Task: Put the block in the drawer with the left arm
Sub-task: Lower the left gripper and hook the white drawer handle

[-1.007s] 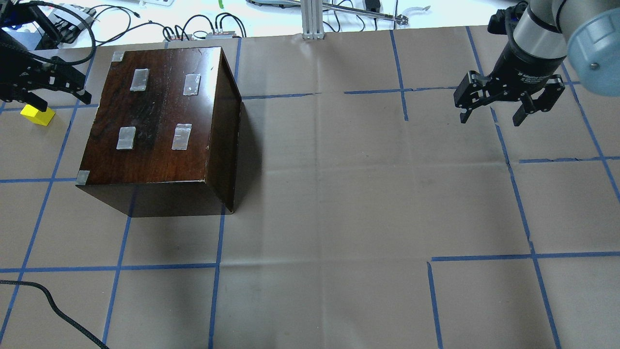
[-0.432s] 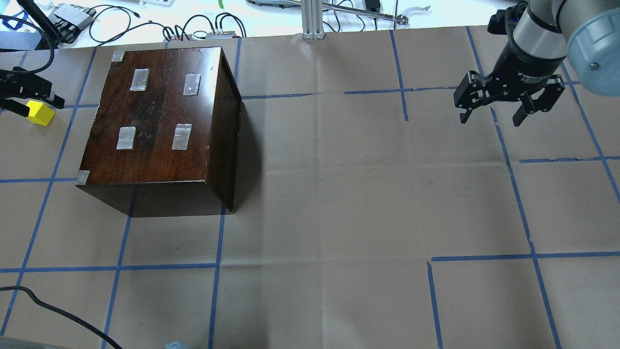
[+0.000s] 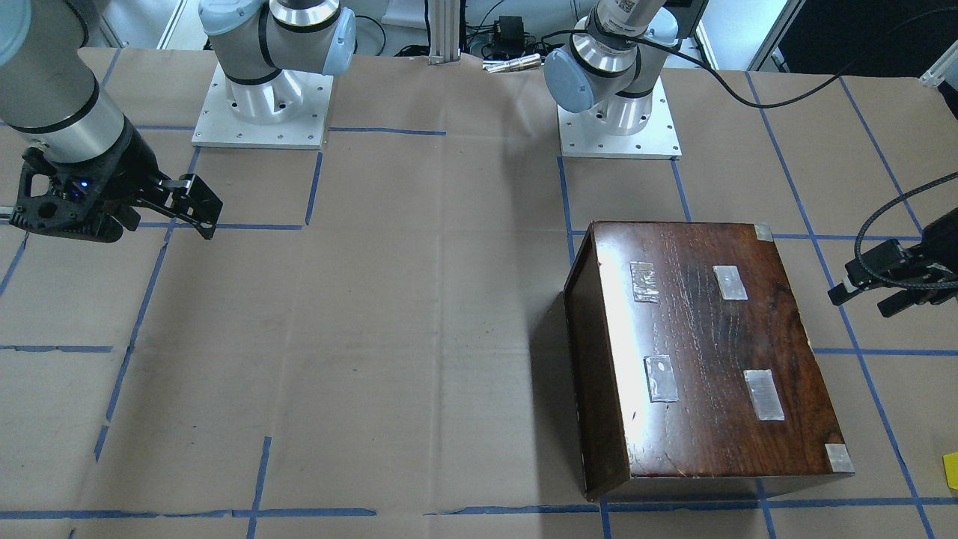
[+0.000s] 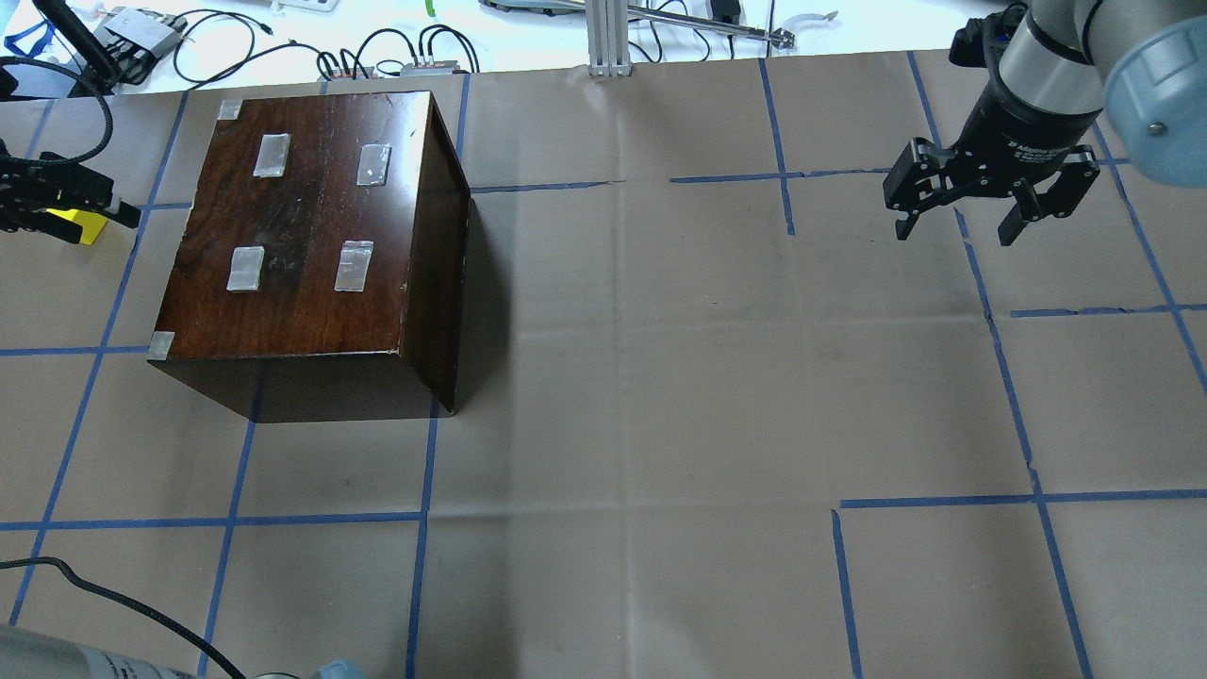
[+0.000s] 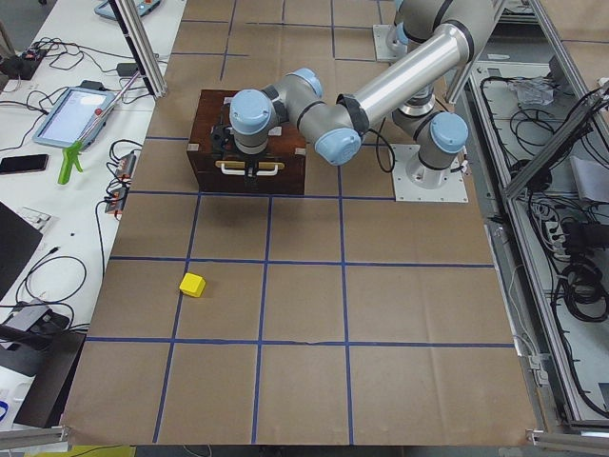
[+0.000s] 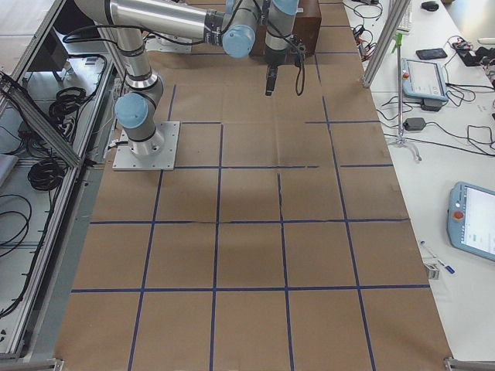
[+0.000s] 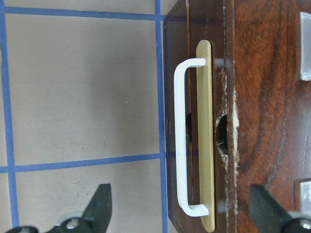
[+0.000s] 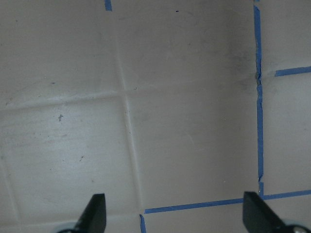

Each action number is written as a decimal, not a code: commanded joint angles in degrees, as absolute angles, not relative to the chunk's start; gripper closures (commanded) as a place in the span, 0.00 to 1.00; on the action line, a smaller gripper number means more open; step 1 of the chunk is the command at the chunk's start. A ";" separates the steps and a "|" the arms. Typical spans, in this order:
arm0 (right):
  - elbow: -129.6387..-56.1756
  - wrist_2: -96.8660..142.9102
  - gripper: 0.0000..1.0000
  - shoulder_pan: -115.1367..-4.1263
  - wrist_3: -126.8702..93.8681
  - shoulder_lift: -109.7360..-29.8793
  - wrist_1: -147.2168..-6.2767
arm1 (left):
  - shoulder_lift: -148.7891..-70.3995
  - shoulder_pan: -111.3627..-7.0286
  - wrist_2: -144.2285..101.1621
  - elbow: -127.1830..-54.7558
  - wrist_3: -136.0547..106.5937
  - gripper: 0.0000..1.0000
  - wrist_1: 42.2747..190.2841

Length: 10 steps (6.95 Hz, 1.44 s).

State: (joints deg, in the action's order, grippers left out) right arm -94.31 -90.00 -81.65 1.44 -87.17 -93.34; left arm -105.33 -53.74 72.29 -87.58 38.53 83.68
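Note:
The yellow block (image 5: 193,284) lies on the paper-covered table, well away from the dark wooden box (image 4: 302,226). In the overhead view the block (image 4: 87,231) is partly hidden behind my left gripper (image 4: 92,215). The drawer (image 5: 249,171) is shut; only its dark front shows, with a white handle (image 7: 182,136) on a brass plate. My left gripper (image 7: 182,216) is open and empty, hanging over the handle with one finger on each side. My right gripper (image 4: 955,231) is open and empty, far off on the other side of the table.
Blue tape lines cross the brown paper. Cables and small devices (image 4: 377,57) lie along the far edge behind the box. A black cable (image 4: 94,594) loops over the near left corner. Silver tape patches (image 4: 354,264) mark the box's top.
My left gripper has dropped lower beside the box's left face and looks smaller from overhead. The block, the box and the right arm have not moved.

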 commanded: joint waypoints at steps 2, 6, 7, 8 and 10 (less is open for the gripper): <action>-94.31 -90.00 0.00 -81.65 1.41 -87.19 -93.34 | -108.10 -53.79 72.25 -88.15 38.67 0.01 83.32; -94.22 -90.00 0.00 -81.65 1.41 -87.10 -93.34 | -111.70 -54.40 72.51 -88.24 38.67 0.01 82.79; -94.31 -90.00 0.00 -81.65 1.41 -87.19 -93.34 | -112.49 -54.40 72.51 -88.16 38.67 0.01 82.44; -94.31 -90.00 0.00 -81.65 1.49 -87.19 -93.34 | -113.02 -54.40 72.51 -88.15 38.67 0.01 81.92; -94.31 -90.00 0.00 -81.65 1.49 -87.19 -93.34 | -114.25 -54.49 72.51 -88.15 38.67 0.01 80.95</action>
